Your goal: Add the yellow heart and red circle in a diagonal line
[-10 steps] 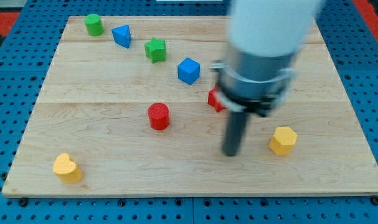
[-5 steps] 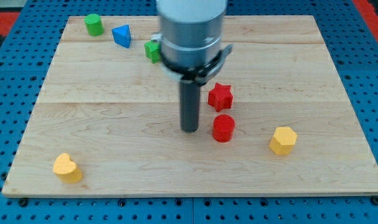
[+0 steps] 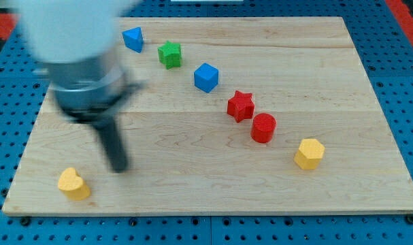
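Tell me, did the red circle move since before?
Yes. The red circle slid toward the view's right and now sits just below-right of the red star, which stayed put. My tip is away near the yellow heart.

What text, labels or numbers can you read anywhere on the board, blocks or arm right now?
None: no readable text in the camera view.
Wooden board: bare grain only.
Blocks, e.g. yellow heart and red circle: plain colour, no markings.
Arm: motion-blurred, nothing legible; my tip is unmarked.
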Robot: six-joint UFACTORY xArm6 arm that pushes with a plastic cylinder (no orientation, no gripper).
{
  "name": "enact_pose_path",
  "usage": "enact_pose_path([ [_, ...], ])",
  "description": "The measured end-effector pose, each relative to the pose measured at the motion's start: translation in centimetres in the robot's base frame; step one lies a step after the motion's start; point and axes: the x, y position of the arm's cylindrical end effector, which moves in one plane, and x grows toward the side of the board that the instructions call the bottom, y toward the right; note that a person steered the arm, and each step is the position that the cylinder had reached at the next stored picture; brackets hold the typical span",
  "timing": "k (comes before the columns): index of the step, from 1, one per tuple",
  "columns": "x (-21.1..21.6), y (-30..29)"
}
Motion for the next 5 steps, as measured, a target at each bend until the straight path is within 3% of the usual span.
enact_pose_path([
  [1, -3.6, -6.9],
  [2, -4.4, -12.3],
  [3, 1.9, -11.3],
  [4, 5.2, -6.8],
  [5, 5.0, -3.1],
])
